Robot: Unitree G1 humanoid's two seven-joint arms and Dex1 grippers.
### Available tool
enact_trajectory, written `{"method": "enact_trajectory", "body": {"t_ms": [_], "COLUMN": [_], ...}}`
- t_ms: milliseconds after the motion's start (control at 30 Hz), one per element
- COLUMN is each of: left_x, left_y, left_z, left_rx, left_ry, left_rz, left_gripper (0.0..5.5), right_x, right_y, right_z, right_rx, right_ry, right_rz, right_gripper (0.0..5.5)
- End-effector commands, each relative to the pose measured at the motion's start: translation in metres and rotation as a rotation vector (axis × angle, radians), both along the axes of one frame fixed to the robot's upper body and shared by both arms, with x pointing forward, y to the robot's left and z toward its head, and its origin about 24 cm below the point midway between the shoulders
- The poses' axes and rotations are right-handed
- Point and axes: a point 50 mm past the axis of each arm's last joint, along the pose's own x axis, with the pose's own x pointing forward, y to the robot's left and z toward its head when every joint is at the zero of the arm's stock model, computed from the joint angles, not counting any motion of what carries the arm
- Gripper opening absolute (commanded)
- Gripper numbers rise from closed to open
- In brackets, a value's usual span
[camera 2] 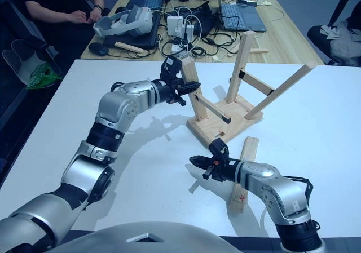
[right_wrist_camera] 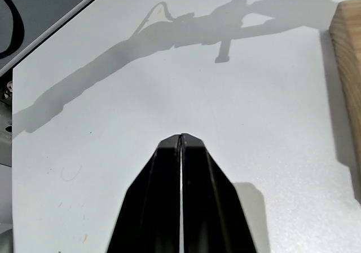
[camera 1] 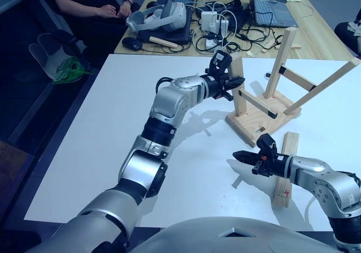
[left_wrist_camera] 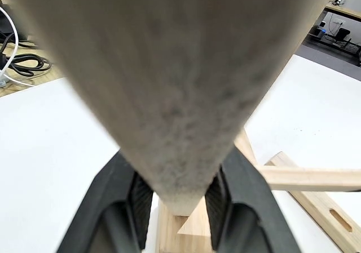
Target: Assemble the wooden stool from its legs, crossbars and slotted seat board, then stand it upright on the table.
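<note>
The wooden stool lies seat board [camera 1: 256, 123] down on the white table [camera 1: 101, 140], its legs pointing up and outward. My left gripper [camera 1: 234, 85] is shut on the near-left leg [camera 1: 239, 87]; the left wrist view has that leg [left_wrist_camera: 169, 78] between the black fingers [left_wrist_camera: 138, 194]. Two other legs [camera 1: 280, 61] [camera 1: 321, 85] rise behind, joined by a crossbar. A loose wooden piece [camera 1: 286, 168] lies flat to the right of my right gripper [camera 1: 237, 154], which hovers shut and empty in front of the seat board.
Behind the table stands a desk with laptops [camera 1: 269, 10], a headset [camera 1: 158, 15], cables and a loose wooden bar [camera 1: 164, 43]. A seated person is at the far left. The table's left half [camera 2: 67, 129] is bare white surface.
</note>
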Motion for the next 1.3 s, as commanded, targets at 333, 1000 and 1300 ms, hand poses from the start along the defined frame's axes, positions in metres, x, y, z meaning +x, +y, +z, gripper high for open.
{"method": "enact_trajectory", "body": {"t_ms": [333,1000,1300], "left_x": [-0.009,0.01,0.031], "left_y": [0.116,0.066,0.065], "left_z": [0.007,0.086,0.14], "left_rx": [0.232,-0.119,-0.19], "left_ry": [0.117,-0.267,-0.476], "left_rz": [0.18,0.147,0.27], "left_gripper": [1.02,2.64,2.84], "right_x": [0.004,0.004,0.005], "right_y": [0.002,0.002,-0.001], "right_z": [0.002,-0.002,-0.002], "right_rx": [0.036,0.095,0.12], "right_ry": [-0.009,-0.003,0.005], "right_rz": [-0.023,-0.049,-0.06], "right_gripper": [0.0,0.0,0.0]}}
